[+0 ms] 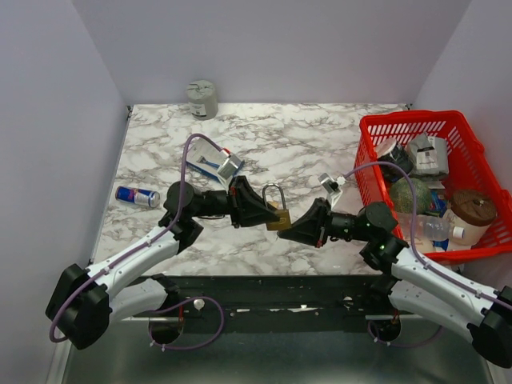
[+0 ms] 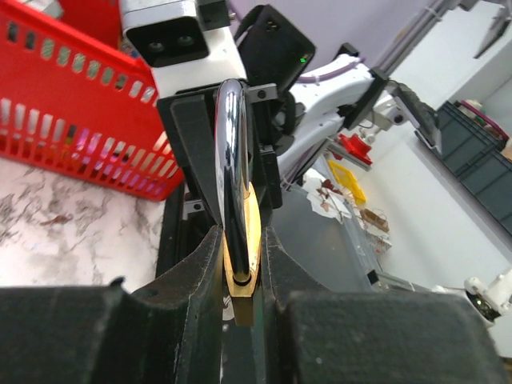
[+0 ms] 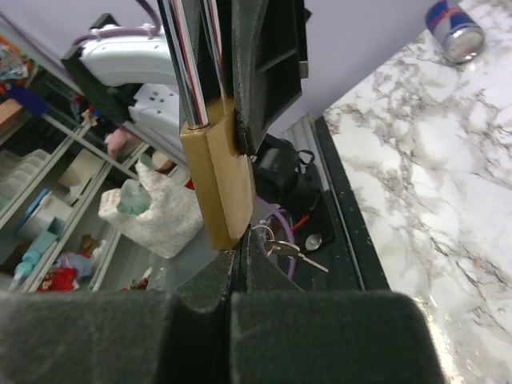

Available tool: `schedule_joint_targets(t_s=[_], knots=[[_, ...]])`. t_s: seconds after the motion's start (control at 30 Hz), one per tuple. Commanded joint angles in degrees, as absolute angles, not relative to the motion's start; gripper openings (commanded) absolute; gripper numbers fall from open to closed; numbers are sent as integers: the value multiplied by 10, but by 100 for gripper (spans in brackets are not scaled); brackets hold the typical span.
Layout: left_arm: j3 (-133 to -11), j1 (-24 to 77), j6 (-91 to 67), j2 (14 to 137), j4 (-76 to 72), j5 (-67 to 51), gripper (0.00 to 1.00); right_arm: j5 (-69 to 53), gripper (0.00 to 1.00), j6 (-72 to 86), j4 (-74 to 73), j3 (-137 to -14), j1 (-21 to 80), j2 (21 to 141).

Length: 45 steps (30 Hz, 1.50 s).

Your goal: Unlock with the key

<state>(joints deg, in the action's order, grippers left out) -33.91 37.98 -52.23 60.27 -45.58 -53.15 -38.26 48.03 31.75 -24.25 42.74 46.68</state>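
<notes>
top external view is showing the padlock (image 1: pixel 279 218) lifted over the table (image 1: pixel 320 144), with the left gripper (image 1: pixel 266 213) pinching its brass body. the right gripper (image 1: pixel 291 230) is pinching the key (image 3: pixel 280 246) at the lock's bottom. the shackle (image 1: pixel 273 192) is looking closed, so i am judging the turning is not yet done.

White marble-pattern table (image 1: pixel 304 136) with grey veins, and walls on three sides. A red plastic basket (image 1: pixel 412 120) sits on it. It is used here as the landmark.

- Blue and silver drink can (image 1: pixel 136 196): lies on its side, well apart to the left of the basket, at the opposite edge of the table.
- Grey round tin (image 1: pixel 202 99): upright, far left of the basket and farther back, against the rear wall.
- Blue and white packet (image 1: pixel 206 160): lies flat, left of the basket, between it and the can but nearer the can. A cable partly hides it.
</notes>
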Motion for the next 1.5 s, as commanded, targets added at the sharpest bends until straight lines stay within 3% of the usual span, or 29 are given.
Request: schedule_joint_targets(t_s=[0.0, 1.13, 1.27, 1.37, 1.47], knots=[[-345, 438, -552, 604, -483, -657, 0, -332, 1, 520, 475, -302, 413, 448], [-425, 568, -525, 655, -480, -638, 0, -381, 1, 571, 529, -336, 413, 424], [-419, 556, -484, 641, -441, -594, 0, -354, 1, 493, 434, -345, 413, 405], [-425, 531, -432, 610, -331, -526, 0, -317, 1, 428, 330, -349, 413, 381], [-421, 490, -414, 588, -273, -494, 0, -287, 11, 383, 241, -353, 413, 365]])
